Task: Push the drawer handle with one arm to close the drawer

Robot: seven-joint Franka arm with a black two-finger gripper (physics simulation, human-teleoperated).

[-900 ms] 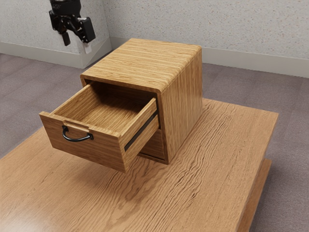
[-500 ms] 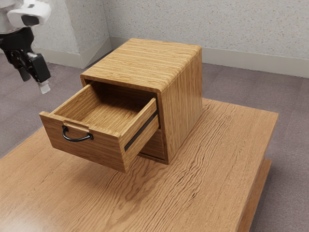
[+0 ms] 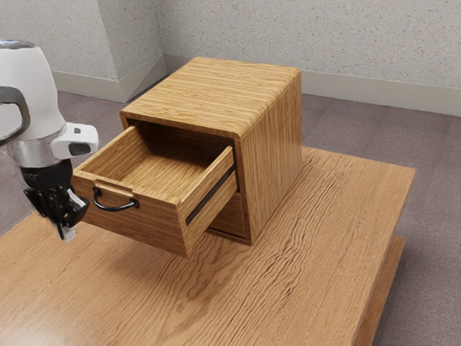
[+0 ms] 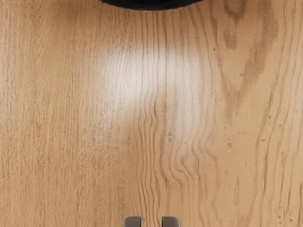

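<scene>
In the exterior view my gripper (image 3: 65,229) hangs low at the left, beside the open upper drawer's front panel (image 3: 155,225), with its tips lower than the black handle (image 3: 114,209). It appears apart from the handle, and nothing is held. The drawer sticks well out of the wooden cabinet (image 3: 270,151). In the wrist view, two separated fingertips of the gripper (image 4: 151,222) have wood grain visible between them.
The wooden tabletop (image 3: 317,238) extends around the cabinet. A lower drawer (image 3: 230,213) sits beneath the open one. A dark curved shape (image 4: 151,4) crosses the wrist view's upper edge; what it belongs to is unclear.
My hand has swung from behind the drawer toward the exterior view's left, then come down beside the drawer's front. More of the arm has entered the view. The drawer has not moved.
</scene>
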